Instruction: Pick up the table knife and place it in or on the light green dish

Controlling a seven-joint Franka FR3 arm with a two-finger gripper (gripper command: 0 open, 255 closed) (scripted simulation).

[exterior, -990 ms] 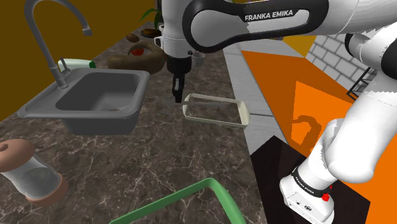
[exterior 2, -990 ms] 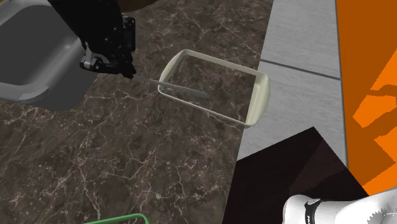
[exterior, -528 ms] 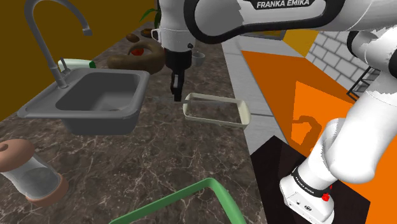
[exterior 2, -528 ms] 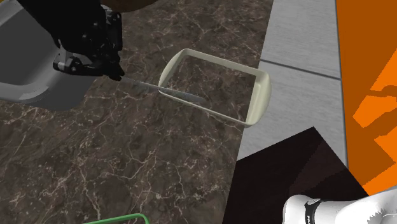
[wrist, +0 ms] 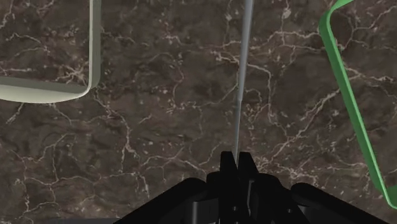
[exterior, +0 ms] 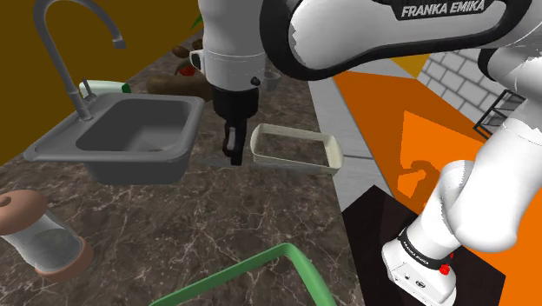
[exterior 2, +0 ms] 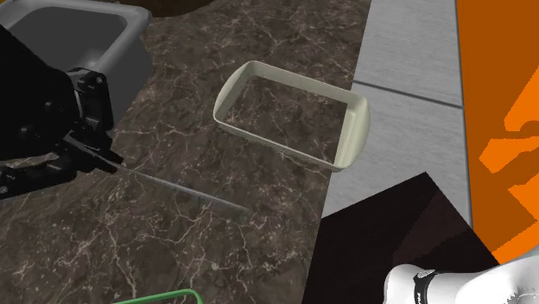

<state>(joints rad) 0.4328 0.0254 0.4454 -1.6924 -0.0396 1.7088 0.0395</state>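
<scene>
**Knife gripped, but the blade runs alongside the dish, not into it**

Nearest to me, the tool (wrist: 236, 159) is closed hard on the handle end of the table knife (wrist: 242, 76), with its fingers pinched on the thin grey handle. The blade points straight out ahead of the tool over the bare, dark marbled table (exterior 2: 259, 250). I can't tell how high above the table it is riding.

The relation that matters is that the light green dish (exterior 2: 356, 129) lies off to one side of the blade, not ahead of its tip. In the second exterior view the knife (exterior 2: 186, 190) sits beside the dish's near long wall, roughly parallel to that wall and apart from it. The tool (exterior 2: 108, 160) is at the end of the knife farther from the dish. I judge that pushing forward along the blade's axis would only slide it past the dish. The next move needs a sideways carry over that near wall. Because knife and dish are already roughly lined up, little turning should be needed.

On the opposite side of the blade from the dish, and well apart from it, runs a bright green rim (wrist: 343, 70).

Compared with a second ago, things look worse — the blade then crossed the dish's corner with its tip over the open inside. The tool has since drawn back, and the knife now hangs wholly clear of the dish.
</scene>
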